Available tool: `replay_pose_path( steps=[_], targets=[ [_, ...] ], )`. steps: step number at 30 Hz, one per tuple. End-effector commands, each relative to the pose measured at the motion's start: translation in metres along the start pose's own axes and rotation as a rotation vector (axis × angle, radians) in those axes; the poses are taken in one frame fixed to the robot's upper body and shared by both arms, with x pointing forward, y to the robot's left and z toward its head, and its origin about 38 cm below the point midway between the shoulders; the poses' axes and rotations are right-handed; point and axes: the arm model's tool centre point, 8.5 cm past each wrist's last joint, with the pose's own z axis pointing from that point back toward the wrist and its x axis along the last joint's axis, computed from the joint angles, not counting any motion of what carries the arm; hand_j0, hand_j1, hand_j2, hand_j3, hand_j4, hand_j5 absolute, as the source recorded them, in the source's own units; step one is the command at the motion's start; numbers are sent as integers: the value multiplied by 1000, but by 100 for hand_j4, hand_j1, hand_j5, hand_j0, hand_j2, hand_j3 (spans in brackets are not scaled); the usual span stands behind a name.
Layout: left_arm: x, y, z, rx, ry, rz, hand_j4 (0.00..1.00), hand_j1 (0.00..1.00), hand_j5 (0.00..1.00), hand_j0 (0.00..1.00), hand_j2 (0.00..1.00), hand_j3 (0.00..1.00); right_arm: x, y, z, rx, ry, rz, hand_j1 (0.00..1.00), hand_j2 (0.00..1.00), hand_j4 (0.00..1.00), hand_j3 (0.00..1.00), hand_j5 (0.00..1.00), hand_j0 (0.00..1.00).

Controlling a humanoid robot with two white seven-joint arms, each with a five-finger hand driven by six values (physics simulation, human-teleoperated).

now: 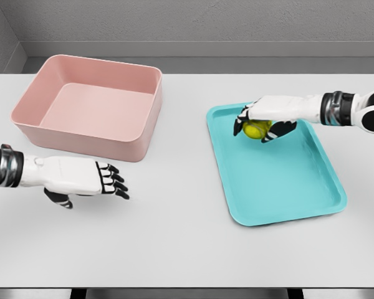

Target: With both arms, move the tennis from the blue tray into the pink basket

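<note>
Nearest, left hand (81, 177) hung spread, holding nothing. Right hand (268, 118) clamped tennis ball (255, 129) over blue tray (287, 193); transfer to pink basket (90, 106) remained.

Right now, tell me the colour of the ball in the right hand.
Yellow-green; the tennis ball shows best in the head view.

The white left arm is extended in from the lower left edge, forearm level; its white left hand (81, 177) with black fingertips is held palm-down, fingers relaxed and slightly spread. The white right arm is reached in from the right edge; its right hand (267, 119) is curled downward, fingers closed in a grasp.
</note>
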Motion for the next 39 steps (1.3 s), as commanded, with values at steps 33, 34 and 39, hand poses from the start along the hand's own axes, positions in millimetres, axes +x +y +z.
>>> replay_pose_path(
  steps=[33,34,39],
  targets=[
    [-6,18,18,197,40,0,100,100,100,100,100,100,107,-18,-32,0,-300,170,61,61,61,61,61,61],
    [-7,17,23,211,52,2,100,100,100,100,100,100,110,-19,-36,0,-310,171,61,61,61,61,61,61],
    [-7,12,23,200,55,7,100,100,100,100,100,100,123,-15,-51,8,-354,166,61,61,61,61,61,61]
  ],
)
